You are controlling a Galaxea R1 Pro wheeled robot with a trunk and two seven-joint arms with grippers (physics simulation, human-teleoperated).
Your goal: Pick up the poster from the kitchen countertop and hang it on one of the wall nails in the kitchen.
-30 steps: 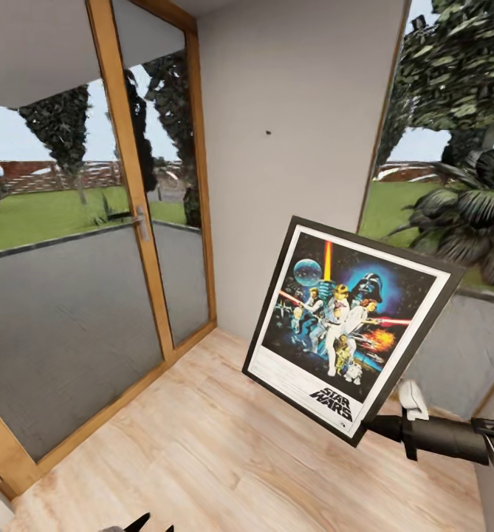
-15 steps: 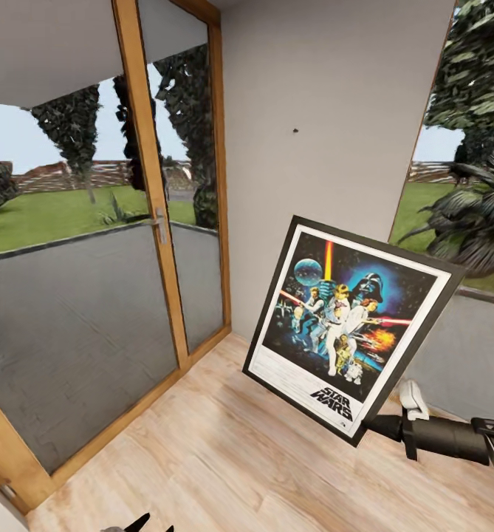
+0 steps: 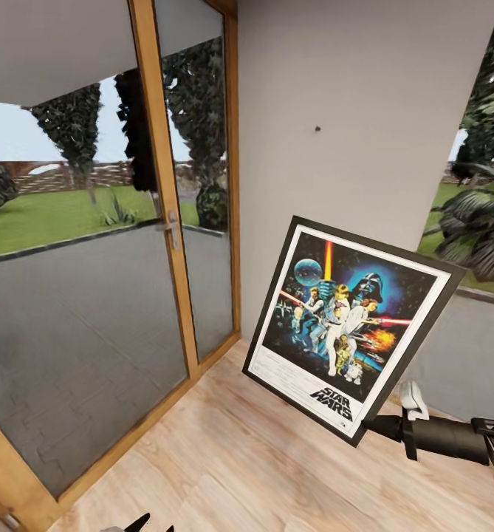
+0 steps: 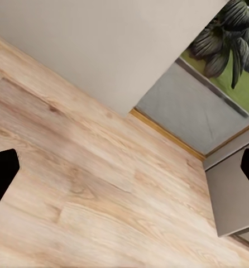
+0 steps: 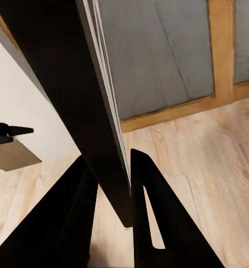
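Observation:
The Star Wars poster [image 3: 350,325] hangs tilted in the air in front of the pale grey wall, its black frame and white border plain to see. My right gripper [image 3: 376,425] is shut on its lower right edge; in the right wrist view the two dark fingers [image 5: 149,201] clamp the frame edge [image 5: 102,139]. One wall nail [image 3: 317,128] is a dark dot on the wall above the poster. My left gripper [image 4: 124,173] is open over the wooden floor, and its tips [image 3: 149,524] peek in at the head view's bottom edge.
A wooden-framed glass door [image 3: 174,222] with a handle stands to the left of the wall. A window with a dark leafy plant [image 3: 483,229] lies to the right. Light wood floor [image 3: 224,458] runs below. A grey cabinet corner [image 4: 233,201] stands near the left gripper.
The whole head view has shifted: door, wall and nail slid to the right in the picture, so the camera turned left. The poster and right arm kept their place relative to me.

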